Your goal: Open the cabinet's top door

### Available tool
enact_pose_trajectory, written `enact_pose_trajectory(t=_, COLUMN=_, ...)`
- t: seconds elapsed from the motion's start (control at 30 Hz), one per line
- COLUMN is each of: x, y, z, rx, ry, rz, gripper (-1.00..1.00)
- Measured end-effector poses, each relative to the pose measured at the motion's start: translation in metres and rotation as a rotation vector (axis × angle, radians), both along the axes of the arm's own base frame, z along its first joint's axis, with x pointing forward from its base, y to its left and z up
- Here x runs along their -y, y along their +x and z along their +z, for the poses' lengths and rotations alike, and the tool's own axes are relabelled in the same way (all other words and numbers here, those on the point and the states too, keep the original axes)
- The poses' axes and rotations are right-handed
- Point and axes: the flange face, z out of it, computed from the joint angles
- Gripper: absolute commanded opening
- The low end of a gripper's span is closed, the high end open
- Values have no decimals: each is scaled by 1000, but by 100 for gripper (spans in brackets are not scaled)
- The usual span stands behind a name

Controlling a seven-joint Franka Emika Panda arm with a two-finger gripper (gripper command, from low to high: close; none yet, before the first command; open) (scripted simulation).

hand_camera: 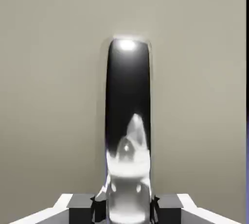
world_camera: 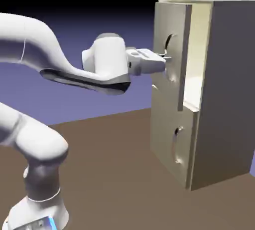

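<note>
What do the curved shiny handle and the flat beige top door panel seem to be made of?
The curved shiny handle looks like polished metal: it is dark with bright mirror-like highlights. The flat beige top door panel looks like matte painted wood or board: even colour, no grain, no shine. Being rendered, neither is certain.

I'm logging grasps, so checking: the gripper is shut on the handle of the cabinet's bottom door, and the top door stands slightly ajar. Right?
Not quite. The gripper is shut on the handle of the top door, not the bottom one, as the exterior view shows. That door does stand slightly ajar from the cabinet.
</note>
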Motion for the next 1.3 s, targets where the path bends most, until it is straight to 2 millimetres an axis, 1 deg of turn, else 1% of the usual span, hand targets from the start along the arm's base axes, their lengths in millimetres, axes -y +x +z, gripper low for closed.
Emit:
enact_pose_trajectory(t=0.37, x=-28, y=-29, z=0, rx=0, ry=1, rz=-134, gripper=-100)
enact_pose_trajectory(t=0.5, x=-42, y=-39, z=0, rx=2, ry=2, rz=-192, gripper=-100)
enact_pose_trajectory(t=0.6, x=-45, y=-41, z=0, rx=8, ry=4, rz=-203, gripper=-100)
enact_pose_trajectory(t=0.83, x=-47, y=-44, z=0, rx=-7, ry=4, rz=-216, gripper=-100)
enact_pose_trajectory(t=0.97, x=-52, y=-48, z=-1, rx=-4, ry=1, rz=-238, gripper=-100)
enact_pose_trajectory(t=1.13, x=-66, y=-57, z=-1, rx=-2, ry=-1, rz=-290, gripper=-100)
enact_pose_trajectory(t=1.3, x=-87, y=-69, z=-1, rx=-1, ry=-8, rz=-373, gripper=-100)
